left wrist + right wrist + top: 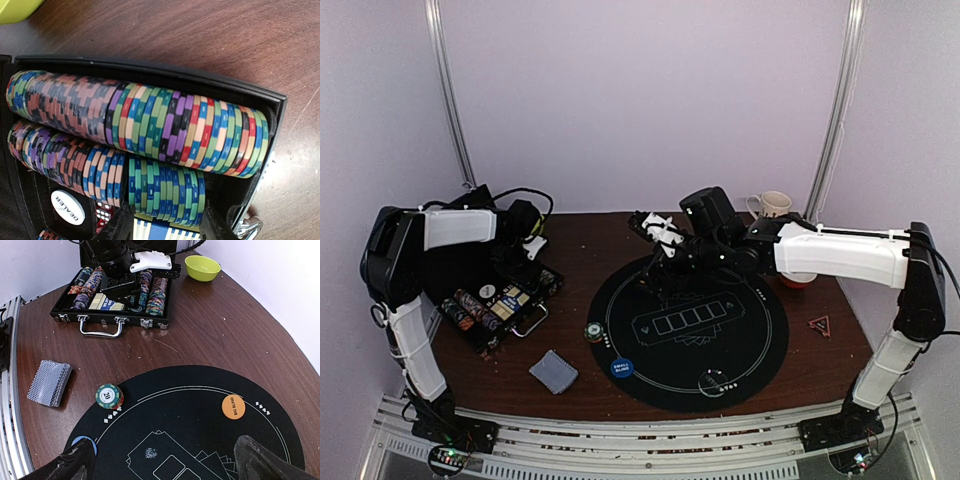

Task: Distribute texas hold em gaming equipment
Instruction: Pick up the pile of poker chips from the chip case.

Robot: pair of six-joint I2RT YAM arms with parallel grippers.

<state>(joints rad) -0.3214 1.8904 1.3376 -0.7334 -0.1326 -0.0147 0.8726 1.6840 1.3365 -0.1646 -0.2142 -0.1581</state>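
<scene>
While the left end effector [167, 231] hangs low inside the open black case [70, 316] at the left of the tabletop [225, 330], its fingers [117, 231] stand on either side of a blue-and-white item [160, 234] just below the rows of striped-edge poker chips [150, 125]. The fingers are partly apart, and whether they clamp anything cannot be told. A white dealer button [67, 205] and red dice [103, 213] lie in the case beside the chip rows. The right end effector [165, 465] hovers over the round black mat [190, 410] with its fingers spread wide and nothing between them. An orange disc [233, 406] marked big blind lies on the mat, a blue disc [82, 441] lies at its left edge, and a short stack of teal chips [109, 396] sits on its rim. A deck of grey-blue-backed cards [49, 382] rests on the bare wood, off the mat and apart from the case. A green bowl [202, 267] sits behind the case, and a mug [772, 205] stands at the far edge
</scene>
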